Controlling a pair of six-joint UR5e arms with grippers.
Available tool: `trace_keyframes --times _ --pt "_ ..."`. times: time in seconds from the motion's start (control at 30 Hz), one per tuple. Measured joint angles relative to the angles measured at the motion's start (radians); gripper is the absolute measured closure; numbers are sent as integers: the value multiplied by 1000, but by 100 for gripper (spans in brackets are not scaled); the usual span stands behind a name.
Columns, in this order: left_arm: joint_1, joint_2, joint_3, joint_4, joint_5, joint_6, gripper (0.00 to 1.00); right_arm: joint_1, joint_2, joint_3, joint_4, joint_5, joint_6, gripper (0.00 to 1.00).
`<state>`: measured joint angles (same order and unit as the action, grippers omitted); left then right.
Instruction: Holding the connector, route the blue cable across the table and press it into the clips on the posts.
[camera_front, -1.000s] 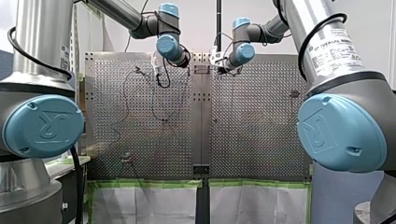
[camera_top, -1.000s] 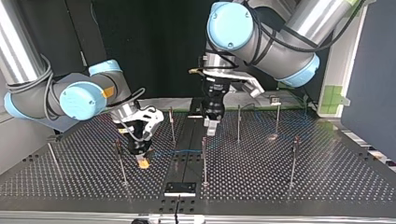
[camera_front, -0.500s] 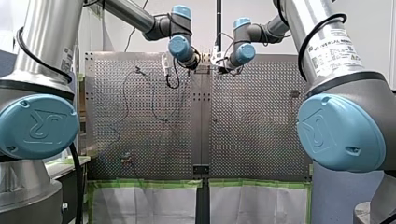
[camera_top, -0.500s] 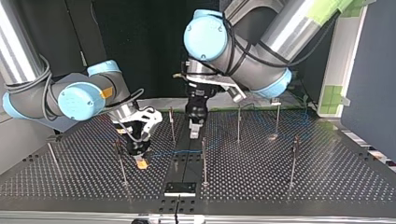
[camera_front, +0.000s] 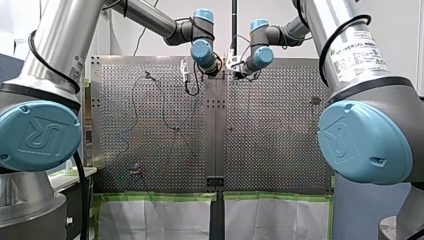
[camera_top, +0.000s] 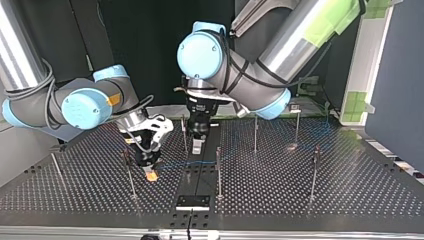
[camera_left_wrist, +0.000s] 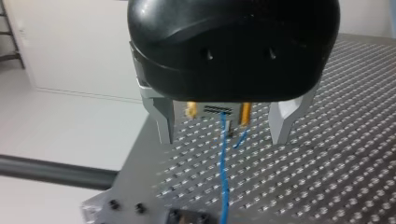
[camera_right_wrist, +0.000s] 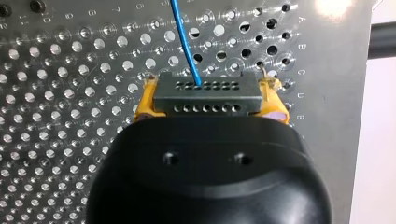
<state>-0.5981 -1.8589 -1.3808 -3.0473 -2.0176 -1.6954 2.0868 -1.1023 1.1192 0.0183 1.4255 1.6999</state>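
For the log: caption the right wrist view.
My right tool grips the grey connector, blue cable running ahead over the perforated table.

Front and top views face oppositely over one table (camera_top: 350, 190).

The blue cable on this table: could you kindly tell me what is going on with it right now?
My right gripper, with yellow pads, is shut on the grey connector, low over the perforated table. The blue cable leaves the connector and trails across the table among the posts. My left gripper hangs open above the cable near the table's middle, not gripping it. Whether it is pressed in anywhere yet is too small to tell.
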Motion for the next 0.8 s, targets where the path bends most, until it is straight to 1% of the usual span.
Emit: trace_keyframes --times 0.13,0.37,0.5,0.7,0.8 --pt "-12 -38 44 -7 -21 3 0 0 0 0 0 0 0 100" --pt "-17 -52 107 -4 -46 3 0 -1 0 0 0 0 0 100" --pt "-19 -70 141 -20 -54 3 0 -1 1 0 0 0 0 100" --pt "-28 -122 176 -31 -57 3 0 -1 0 0 0 -1 0 100" --pt "-29 -151 198 -31 -69 3 0 -1 0 0 0 -2 0 100"
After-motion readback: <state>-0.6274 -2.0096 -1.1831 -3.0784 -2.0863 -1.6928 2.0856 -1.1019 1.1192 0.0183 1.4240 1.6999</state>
